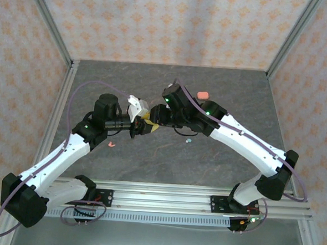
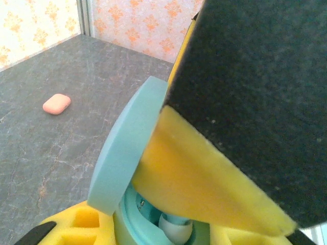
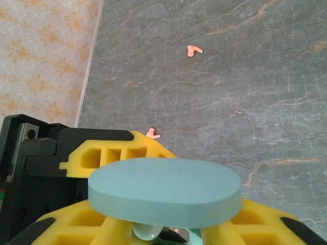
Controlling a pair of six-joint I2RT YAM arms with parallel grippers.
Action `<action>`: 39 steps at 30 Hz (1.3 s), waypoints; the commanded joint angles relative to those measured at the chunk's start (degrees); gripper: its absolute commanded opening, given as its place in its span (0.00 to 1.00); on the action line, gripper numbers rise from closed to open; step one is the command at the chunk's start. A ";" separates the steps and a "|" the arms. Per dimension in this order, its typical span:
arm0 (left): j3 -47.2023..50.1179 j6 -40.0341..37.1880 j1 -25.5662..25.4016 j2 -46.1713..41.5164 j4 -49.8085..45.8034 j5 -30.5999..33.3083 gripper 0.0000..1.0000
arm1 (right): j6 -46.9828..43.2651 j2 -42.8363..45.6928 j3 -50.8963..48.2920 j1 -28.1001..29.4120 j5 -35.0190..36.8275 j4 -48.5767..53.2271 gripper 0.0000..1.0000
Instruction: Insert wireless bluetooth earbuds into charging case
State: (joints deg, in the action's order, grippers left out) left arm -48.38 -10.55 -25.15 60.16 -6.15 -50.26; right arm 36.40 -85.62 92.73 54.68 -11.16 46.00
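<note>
Nearest the arm bases, a coral-pink earbud [image 1: 111, 145] is lying on the table [image 1: 149, 169], and a loose teal earbud [image 1: 188, 140] is lying off to its right. At mid-table we are seeing the left gripper [image 1: 136, 130] clamping the open teal case [image 2: 127, 168]. A second teal earbud [image 2: 176, 228] is sitting inside it under the right gripper [image 1: 151, 122], whose grip we cannot judge. Farthest back, the pink case [image 1: 203, 95] is resting closed.

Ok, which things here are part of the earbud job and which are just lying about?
Job: teal case, earbud inside it, loose teal earbud, far pink earbud, near pink earbud, pink case.
Just there: table, patterned walls, metal rail.
</note>
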 commanded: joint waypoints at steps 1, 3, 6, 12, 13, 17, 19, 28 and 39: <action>-1.37 -1.23 -0.64 -0.40 2.79 -1.78 0.05 | 0.60 0.47 -0.70 -0.10 -1.49 -2.61 0.38; -1.41 -1.32 -0.69 -0.40 2.70 -1.77 0.05 | 0.69 0.45 -0.62 -0.10 -1.68 -2.81 0.38; -1.37 -1.44 -0.62 -0.40 2.59 -1.77 0.05 | 0.61 0.41 -0.53 -0.18 -1.88 -2.93 0.38; -1.28 -1.50 -0.69 -0.13 2.64 -1.86 0.05 | 0.35 0.80 -0.13 -0.23 -1.69 -2.70 0.38; -1.28 -1.52 -0.65 -0.09 2.64 -1.78 0.06 | 0.17 1.08 -0.09 -0.35 -1.60 -2.47 0.38; -1.36 -1.53 -0.61 -0.04 2.38 -1.60 0.05 | -0.61 3.26 -0.38 -0.88 -0.67 -1.61 0.38; -1.37 -0.81 -0.60 0.24 2.71 -1.64 0.05 | -0.89 5.15 -1.38 -1.24 0.05 -1.61 0.38; -1.45 3.35 -0.21 2.05 5.43 -3.00 0.05 | -1.24 10.97 -5.35 -2.04 2.27 -1.09 0.39; -1.30 7.13 1.82 2.73 6.17 -4.75 0.05 | 0.49 14.94 -7.45 -5.12 8.50 6.69 0.40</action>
State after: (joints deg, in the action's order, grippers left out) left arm -48.38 -5.21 -24.16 62.57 -2.44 -53.15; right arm 35.99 -73.41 86.37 51.40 -7.25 47.59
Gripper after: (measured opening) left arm 0.323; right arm 0.394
